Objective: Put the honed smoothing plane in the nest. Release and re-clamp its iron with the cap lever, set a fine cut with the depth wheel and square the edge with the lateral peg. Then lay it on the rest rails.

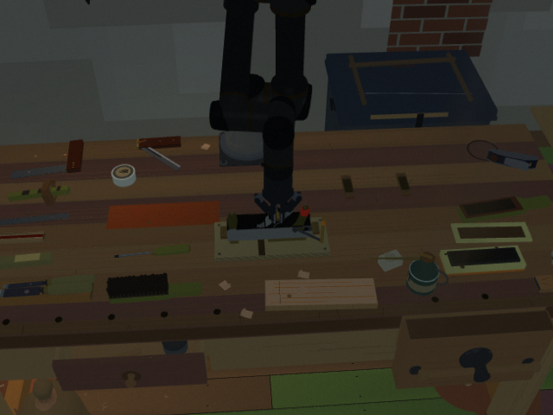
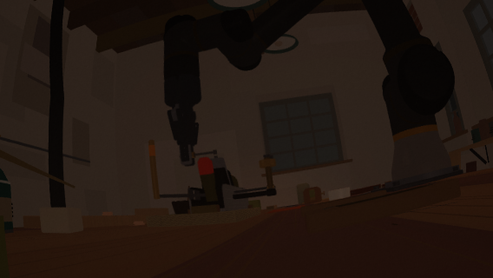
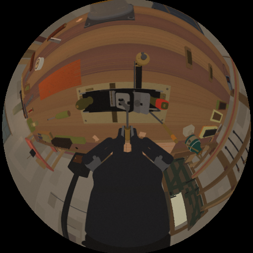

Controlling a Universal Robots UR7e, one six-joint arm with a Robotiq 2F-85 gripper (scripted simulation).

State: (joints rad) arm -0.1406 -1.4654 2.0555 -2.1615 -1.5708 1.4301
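Note:
The cap lever (image 3: 127, 118), a thin grey rod with a tan tip, rises from the plane's lever cap, and my gripper (image 3: 127, 132) is clamped on that tip. The smoothing plane (image 1: 268, 225) is dark-bodied with an olive front knob and a red-topped rear handle (image 3: 162, 104). It sits in the pale nest plate (image 1: 271, 243) at the middle of the bench, directly under the gripper (image 1: 278, 210). The rest rails (image 1: 375, 184) are two short dark blocks behind and to the right of the nest. From the second side camera the gripper (image 2: 187, 158) hangs just left of the red handle (image 2: 205, 167).
A pale board (image 1: 320, 293) lies in front of the nest, with an orange mat (image 1: 163, 213) to the left. A green oil can (image 1: 421, 274) and sharpening stones (image 1: 484, 259) lie to the right. A brush (image 1: 137, 286) and screwdriver (image 1: 154, 251) lie front left.

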